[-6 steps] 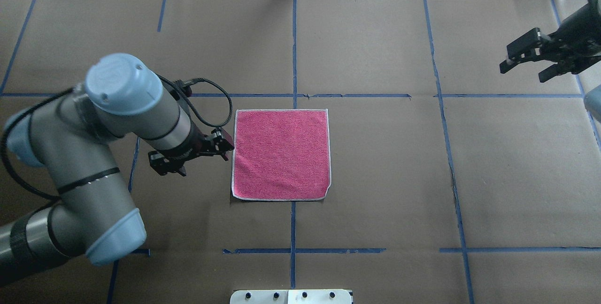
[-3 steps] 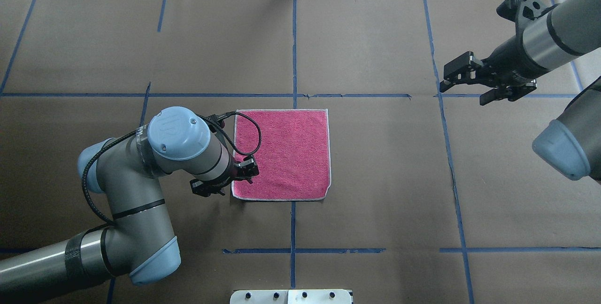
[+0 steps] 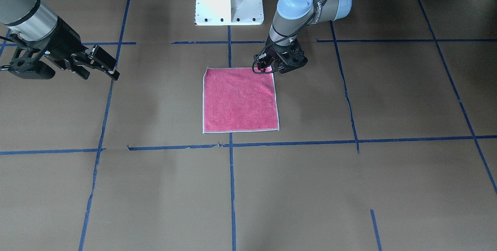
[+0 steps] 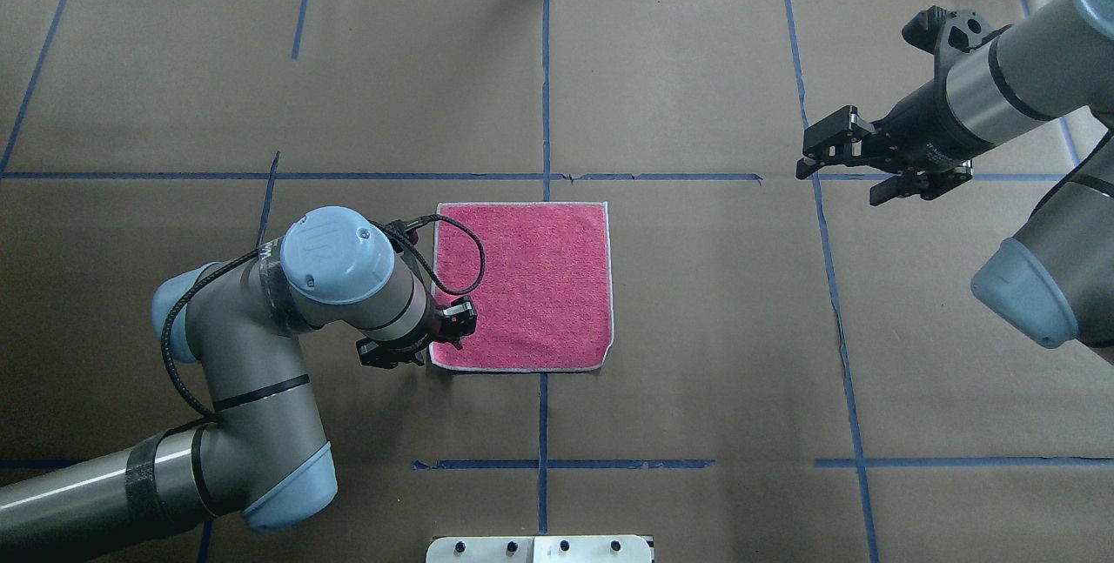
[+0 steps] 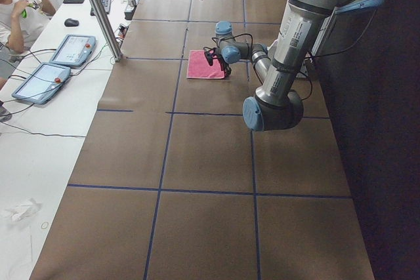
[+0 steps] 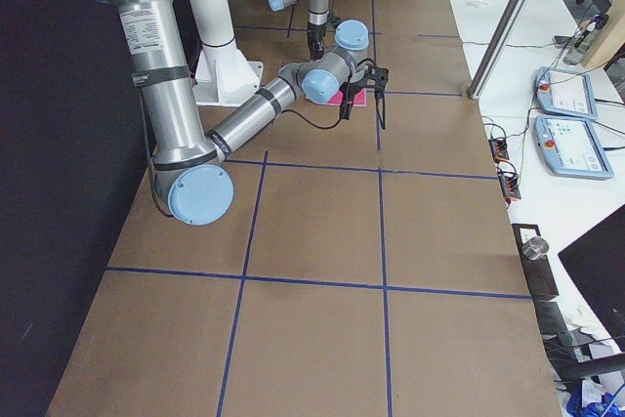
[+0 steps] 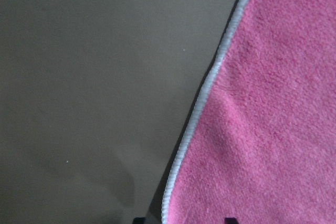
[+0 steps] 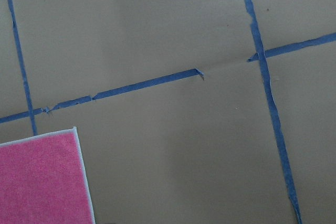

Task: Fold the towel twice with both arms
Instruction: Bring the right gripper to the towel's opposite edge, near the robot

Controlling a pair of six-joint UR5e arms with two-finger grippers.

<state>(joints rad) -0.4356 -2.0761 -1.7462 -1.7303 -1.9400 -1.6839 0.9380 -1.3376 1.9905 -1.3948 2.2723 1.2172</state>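
The left arm (image 4: 235,371) enters low from the near left, its elbow sharply bent. Its blue-capped wrist (image 4: 335,254) is turned so that the left hand (image 4: 418,338) points almost straight down, close to the table (image 4: 696,371), with its two fingers apart. The right arm (image 4: 1027,76) reaches in from the far right, its forearm nearly level and well above the table. The right hand (image 4: 840,178) points nearly straight down, tilted a little, its two fingers spread wide.
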